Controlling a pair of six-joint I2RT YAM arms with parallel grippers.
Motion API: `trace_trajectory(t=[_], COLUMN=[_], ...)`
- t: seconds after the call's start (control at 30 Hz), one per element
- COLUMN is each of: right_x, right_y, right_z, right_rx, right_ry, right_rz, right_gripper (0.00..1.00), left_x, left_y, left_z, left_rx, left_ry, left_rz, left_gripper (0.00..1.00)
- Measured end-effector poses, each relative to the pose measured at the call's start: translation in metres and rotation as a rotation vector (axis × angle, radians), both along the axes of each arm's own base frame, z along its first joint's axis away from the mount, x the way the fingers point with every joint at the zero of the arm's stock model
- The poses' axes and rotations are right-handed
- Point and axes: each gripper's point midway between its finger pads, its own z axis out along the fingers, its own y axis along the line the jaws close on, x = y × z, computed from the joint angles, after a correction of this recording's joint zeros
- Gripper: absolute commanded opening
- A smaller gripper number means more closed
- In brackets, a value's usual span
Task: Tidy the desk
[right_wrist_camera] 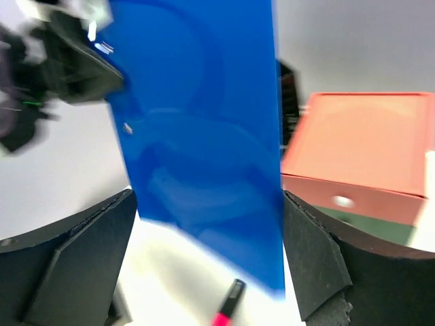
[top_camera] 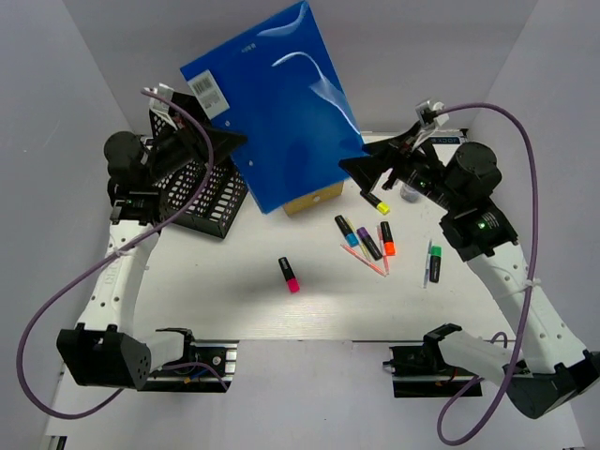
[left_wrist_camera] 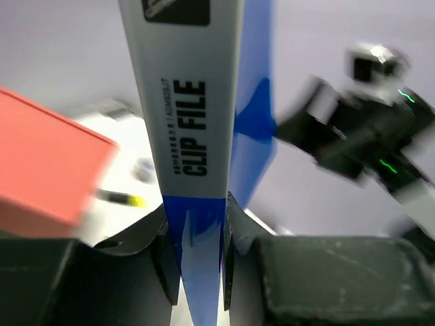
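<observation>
My left gripper (top_camera: 230,145) is shut on the left edge of a large blue clip file (top_camera: 281,112) and holds it upright and tilted above the back of the white desk (top_camera: 234,291). In the left wrist view the fingers (left_wrist_camera: 234,231) pinch the file's spine (left_wrist_camera: 194,102), marked "CLIP FILE". My right gripper (top_camera: 358,178) is open by the file's lower right edge. In the right wrist view the file (right_wrist_camera: 204,136) hangs just ahead of the wide-open jaws, not gripped.
A black mesh basket (top_camera: 202,192) stands at the back left. A coral-topped drawer box (top_camera: 314,199) sits behind the file and also shows in the right wrist view (right_wrist_camera: 360,142). A pink highlighter (top_camera: 289,274) lies mid-desk. Several highlighters (top_camera: 368,242) and a green one (top_camera: 434,264) lie right.
</observation>
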Motion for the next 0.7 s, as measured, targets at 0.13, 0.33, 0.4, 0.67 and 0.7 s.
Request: trace_trajectory(t=[0.13,0.33,0.4,0.67,0.7], right_x=[0.013,0.023,0.025,0.027,0.026], right_y=[-0.019,-0.031,-0.033,-0.039,-0.039], right_z=[-0.015,-0.05,-0.063,-0.112,-0.119], right_rx=[-0.031,-0.091,-0.102,-0.165,-0.175], right_ry=[0.007,0.043,0.069,0.126,0.129], right_rz=[-0.112,-0.162,-0.168,-0.149,-0.135], right_gripper=[0.86,0.0,0.0,0.0,0.0], left_x=[0.021,0.036,0.041,0.066,0.068], left_y=[0.023,0.076,0.086,0.115,0.119], left_z=[0.025,0.041,0.036,0.007,0.007], left_rx=[0.081,0.227,0.272,0.444,0.462], left_ry=[-0.091,-0.147,-0.145,-0.092,-0.093], left_rz=[0.262,0.627,0.687,0.834,0.851], left_gripper=[0.0,0.0,0.0,0.0,0.0])
